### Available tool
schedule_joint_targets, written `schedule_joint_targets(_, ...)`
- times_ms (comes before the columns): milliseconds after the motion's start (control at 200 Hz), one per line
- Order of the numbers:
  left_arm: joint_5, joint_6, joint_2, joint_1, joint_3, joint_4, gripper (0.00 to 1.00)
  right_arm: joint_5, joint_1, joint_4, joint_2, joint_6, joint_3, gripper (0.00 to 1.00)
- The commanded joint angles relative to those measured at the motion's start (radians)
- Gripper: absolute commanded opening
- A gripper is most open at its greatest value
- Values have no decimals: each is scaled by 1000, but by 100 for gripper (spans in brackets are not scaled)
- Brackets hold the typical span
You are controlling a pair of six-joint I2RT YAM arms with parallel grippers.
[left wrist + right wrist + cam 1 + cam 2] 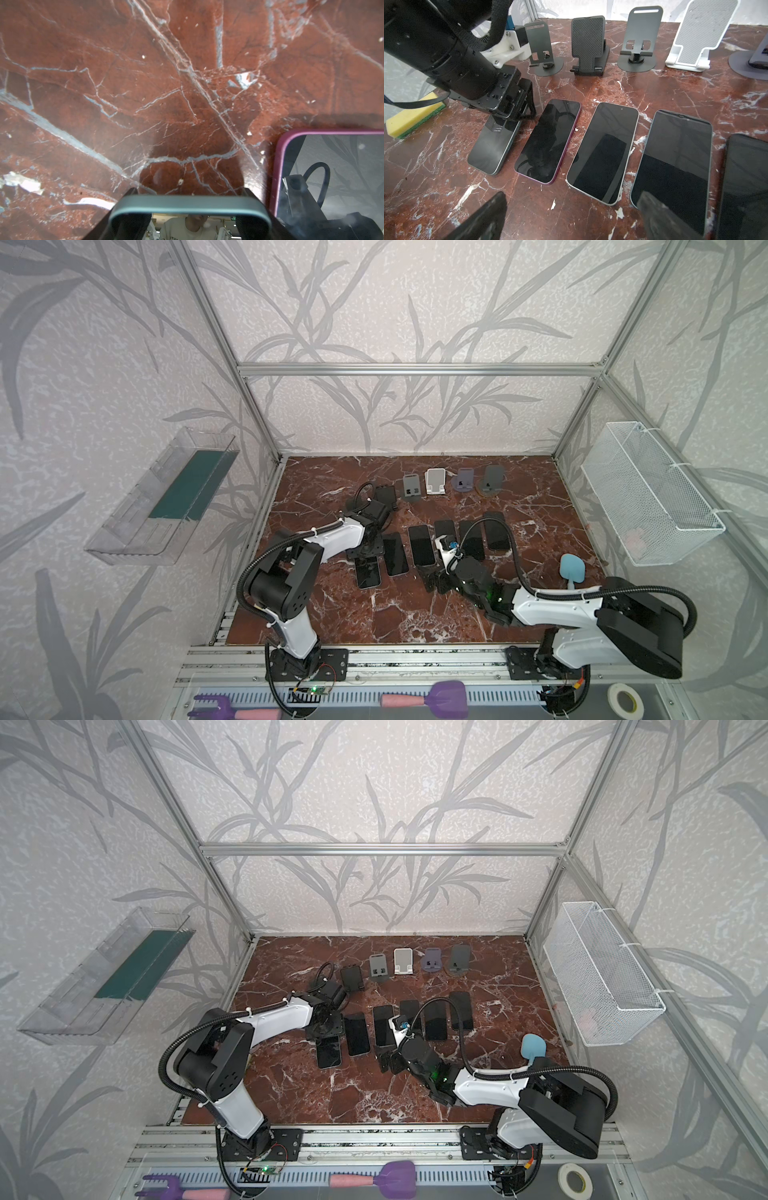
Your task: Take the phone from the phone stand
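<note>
Bench: red-brown marble bench (pixel 374 614), white veins all over, bare along the front edge.
Room: grey leaf-patterned walls (pixel 415 302) on three sides, with an aluminium frame (pixel 415 369) rising from the bench's corners.
Phone: there it is, the green-edged phone (pixel 492 149), lying screen-up on the bench at the left end of the phone row, off every stand.
Left gripper: the left gripper (pixel 189 198) is clamped on that phone's far end, fingers (pixel 128 195) against its long sides.
Right gripper: the right gripper (pixel 572 197) is spread wide with nothing between, low at the front of the row.
Other phones: a magenta-edged phone (pixel 548 141) lies just beside the held one, then a white-edged phone (pixel 602 151) and three dark ones, all flat.
Stands: the phone stands (pixel 588 45) line up near the far edge, rests bare.
In the way: in both top views the right arm (pixel 540 605) covers part of a middle phone, and the left arm (pixel 332 537) hides the leftmost stand.
Around: a yellow sponge (pixel 415 116) toward the left edge, a light blue spatula (pixel 572 568) near the right edge, a wire basket (pixel 648 493) on the right wall and a clear tray (pixel 162 497) on the left wall.
</note>
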Motion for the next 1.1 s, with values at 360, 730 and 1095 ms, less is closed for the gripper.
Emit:
schedule_joint_targets(360,-28,47,87,8,61,-23,63,27,3,-27,5,15,35,98)
schedule_joint_targets(730,-19,57,93,8,70,-25,69,9,3,-14,4,17,32,98)
schedule_joint_targets(1095,6,57,89,8,78,-30,74,-4,3,11,4,11,22,98)
